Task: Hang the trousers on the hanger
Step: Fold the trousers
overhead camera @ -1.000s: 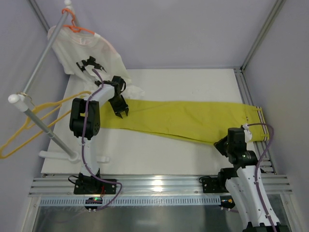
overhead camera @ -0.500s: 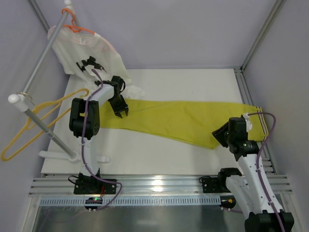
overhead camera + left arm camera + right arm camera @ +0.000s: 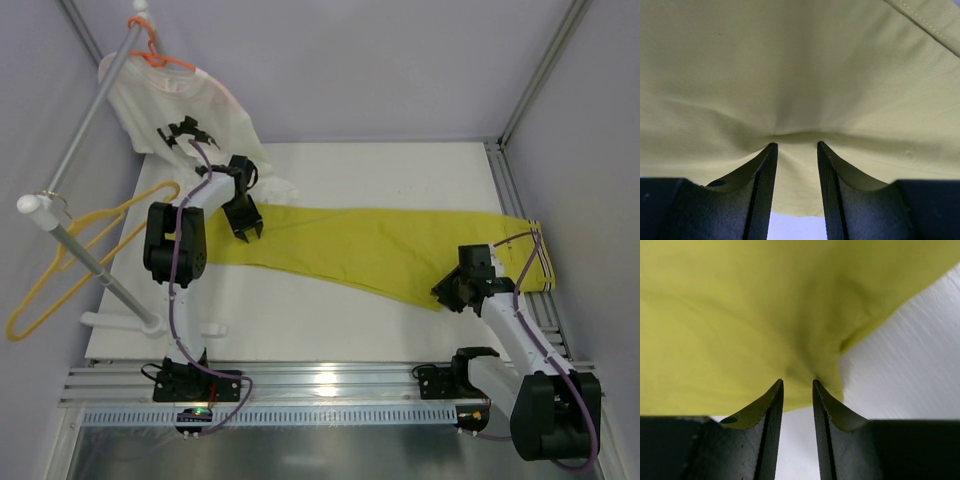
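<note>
Grasp stage: left gripper [image 3: 794, 145] and right gripper [image 3: 797, 381], both part open, are over the puckered trousers [image 3: 380, 245] (opposite ends). Next likely needs both grippers to grasp the trousers.

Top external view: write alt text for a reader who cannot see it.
Yellow-green trousers lie stretched across the white table, the left gripper part open over them near the left end and the right gripper part open above their near edge toward the right end. A yellow hanger hangs empty on a rail at far left.
</note>
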